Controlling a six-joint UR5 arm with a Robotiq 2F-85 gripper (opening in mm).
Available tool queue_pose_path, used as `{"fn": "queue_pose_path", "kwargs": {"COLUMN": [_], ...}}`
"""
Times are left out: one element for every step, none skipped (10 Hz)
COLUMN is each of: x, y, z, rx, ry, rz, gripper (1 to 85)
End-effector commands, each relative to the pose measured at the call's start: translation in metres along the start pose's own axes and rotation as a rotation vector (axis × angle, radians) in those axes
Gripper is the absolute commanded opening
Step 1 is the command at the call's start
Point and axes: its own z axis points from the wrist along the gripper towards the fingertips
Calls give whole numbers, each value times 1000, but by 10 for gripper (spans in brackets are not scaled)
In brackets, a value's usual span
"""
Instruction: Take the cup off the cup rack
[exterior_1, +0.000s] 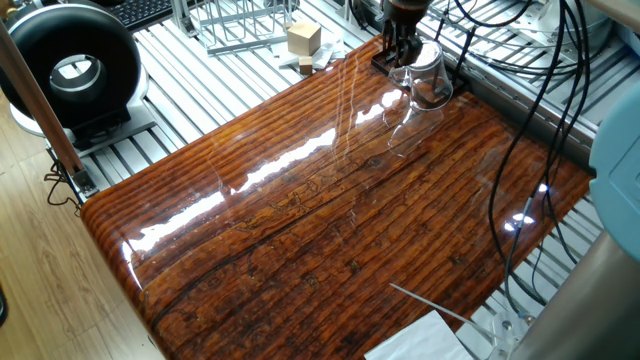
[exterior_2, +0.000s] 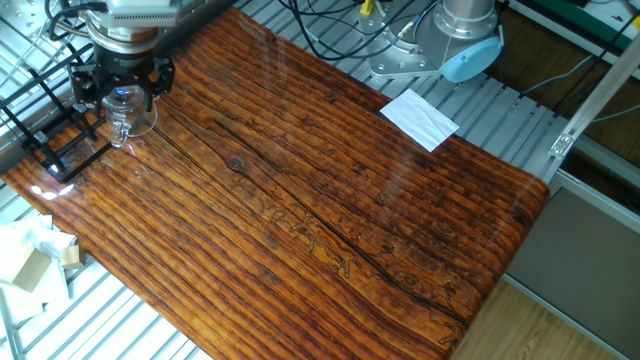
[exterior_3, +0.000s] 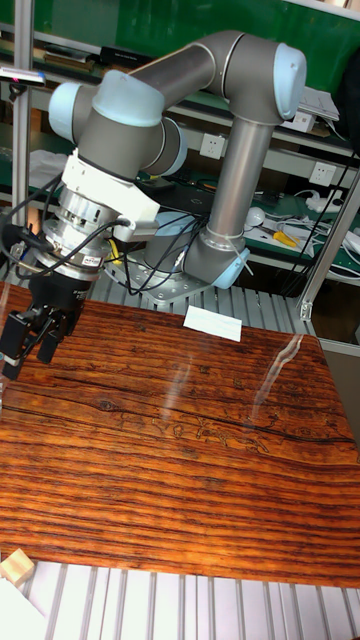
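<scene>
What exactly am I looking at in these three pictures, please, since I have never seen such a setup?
It is one grey robot arm bolted beside a wooden table. Its two-finger gripper is the black claw at the arm's end. Two cameras look down at the table from opposite sides; the tall picture faces the arm from the front. At one corner stands a small black wire cup rack, with a clear glass cup at it. The gripper sits right at the cup; whether it is clamped on it cannot be told. Elsewhere lie a white paper, a small wooden block and a silver wire rack off the table.
</scene>
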Motion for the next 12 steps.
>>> {"fn": "queue_pose_path", "kwargs": {"x": [-2,-6,-5,0,3,2,2,3,2,-1,-2,-1], "y": [3,5,9,8,6,8,9,10,12,14,14,11], "z": [1,1,1,2,2,2,2,2,2,2,2,2], "rx": [-10,-19,-32,-28,-22,-28,-31,-36,-43,-51,-50,-38], "ry": [-13,-25,-23,-6,4,-1,1,4,-1,-11,-15,-10], "rz": [53,61,65,72,72,79,82,89,100,115,118,106], "gripper": [673,673,670,660,653,650,650,647,643,637,623,607]}}
